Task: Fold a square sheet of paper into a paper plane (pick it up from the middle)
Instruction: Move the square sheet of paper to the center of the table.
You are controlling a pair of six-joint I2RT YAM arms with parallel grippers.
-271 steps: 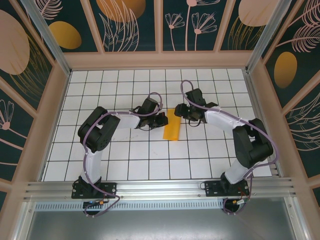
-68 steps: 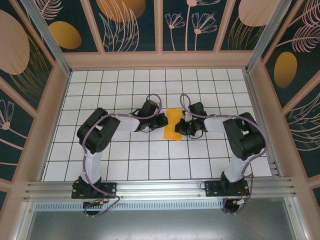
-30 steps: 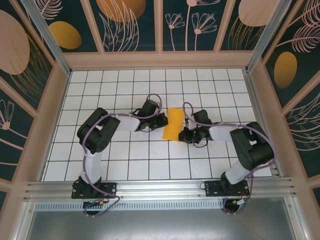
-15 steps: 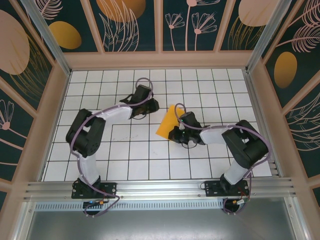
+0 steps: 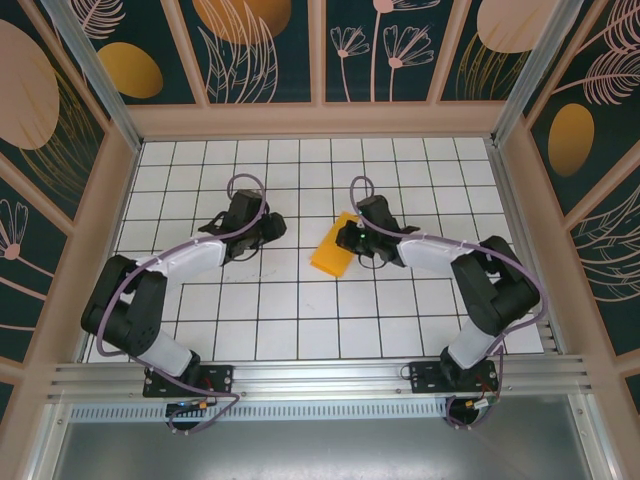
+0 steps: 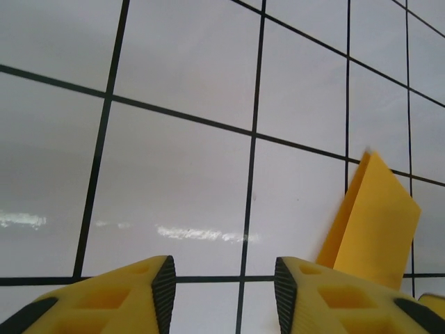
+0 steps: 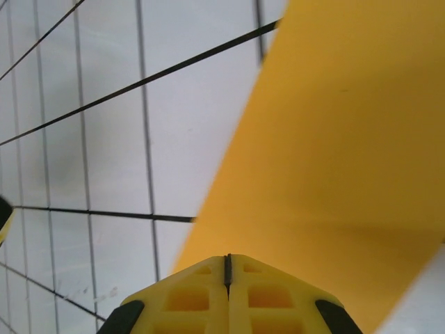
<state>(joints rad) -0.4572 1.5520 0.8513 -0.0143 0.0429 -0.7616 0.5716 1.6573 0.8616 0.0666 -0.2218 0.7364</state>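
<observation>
The square sheet of paper (image 5: 331, 253) lies folded into a narrow orange-yellow strip on the white grid floor, turned diagonally. My right gripper (image 5: 348, 238) is shut, its tips (image 7: 227, 259) over the strip's upper right end; the paper (image 7: 327, 139) spreads out broad ahead of them, not between them. My left gripper (image 5: 267, 228) stands about one and a half cells left of the strip, open, with bare floor between its fingers (image 6: 222, 292). From there the paper (image 6: 379, 216) shows at the right, its near edge raised a little.
Wooden walls (image 5: 320, 120) with dark patterned panels ring the white grid floor (image 5: 250, 300). The metal rail (image 5: 320, 375) with both arm bases runs along the near edge.
My left gripper let go, opened and pulled back to the left. The right gripper closed and moved up along the strip, which turned from upright to diagonal.
</observation>
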